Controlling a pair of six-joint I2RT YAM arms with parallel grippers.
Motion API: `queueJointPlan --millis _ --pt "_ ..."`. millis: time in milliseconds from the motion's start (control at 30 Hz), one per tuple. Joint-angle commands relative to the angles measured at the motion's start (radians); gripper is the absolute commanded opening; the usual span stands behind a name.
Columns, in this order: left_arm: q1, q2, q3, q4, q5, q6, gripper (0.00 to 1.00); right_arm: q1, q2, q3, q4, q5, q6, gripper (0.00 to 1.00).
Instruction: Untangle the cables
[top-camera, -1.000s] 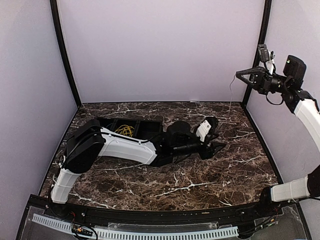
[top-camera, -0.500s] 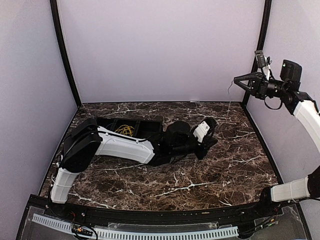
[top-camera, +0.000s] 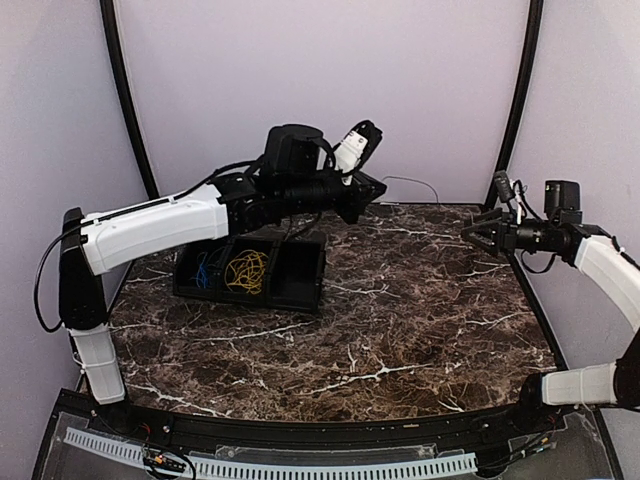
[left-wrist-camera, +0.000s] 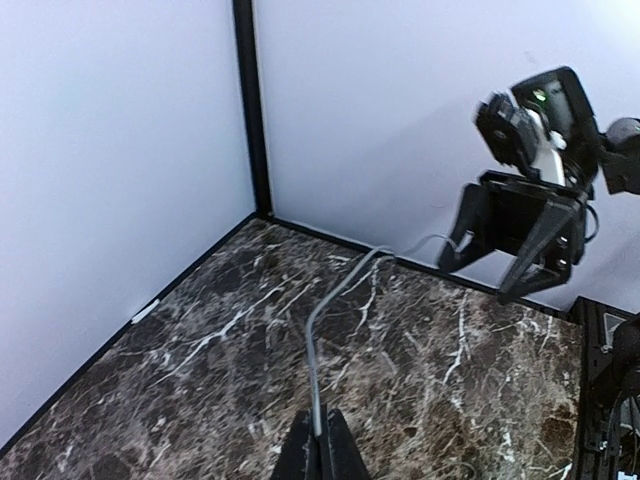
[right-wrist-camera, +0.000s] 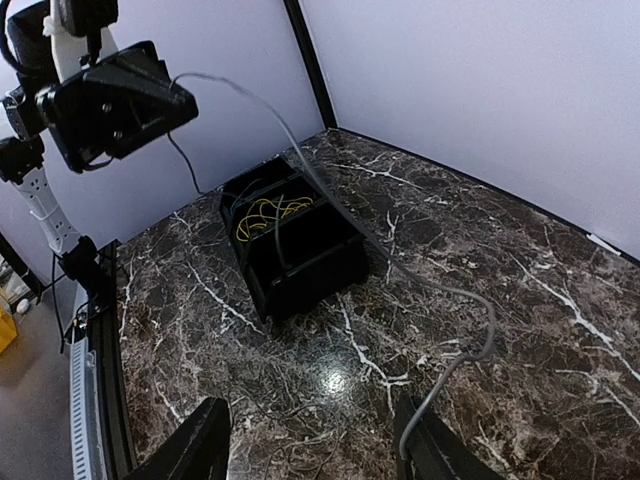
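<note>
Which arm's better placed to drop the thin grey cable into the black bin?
Probably left: the left gripper is shut on the thin grey cable, much nearer the black divided bin; the right gripper is open, far to the right.

The overhead camera sits high behind the arm bases and looks down and forward from a distance, across the whole table (top-camera: 400, 330) to the back wall. The left wrist camera looks past the left gripper (left-wrist-camera: 321, 452) toward the far right corner, where the right gripper (left-wrist-camera: 478, 278) faces it. The right wrist camera looks leftward across the table at the tray (right-wrist-camera: 310, 270). Both wrist views share the thin grey cable (left-wrist-camera: 314, 380) and the marble beneath it.
</note>
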Motion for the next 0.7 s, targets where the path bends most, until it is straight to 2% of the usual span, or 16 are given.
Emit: queueJointPlan --millis 0,200,267,300,367,500,667 --pt "0.049 -0.059 0.064 -0.325 -0.023 0.006 0.00 -0.006 -0.054 -0.095 0.075 0.051 -0.047 0.60" --pt "0.083 -0.119 0.048 -0.390 -0.126 -0.002 0.00 -0.007 -0.050 -0.122 0.049 0.020 -0.102 0.61" --pt "0.102 -0.151 0.015 -0.386 -0.152 -0.049 0.00 -0.009 -0.038 -0.117 0.026 -0.053 -0.119 0.63" --pt "0.119 -0.166 0.000 -0.376 -0.146 -0.071 0.00 -0.009 -0.030 -0.110 -0.003 -0.123 -0.149 0.64" --pt "0.140 -0.213 -0.053 -0.318 -0.106 -0.113 0.00 -0.009 -0.020 -0.105 -0.025 -0.162 -0.166 0.66" --pt "0.151 -0.258 -0.086 -0.326 -0.114 -0.125 0.00 -0.009 -0.028 -0.118 -0.001 -0.069 -0.165 0.66" --pt "0.162 -0.283 -0.118 -0.331 -0.140 -0.100 0.00 -0.010 -0.046 -0.131 0.012 -0.055 -0.163 0.66"
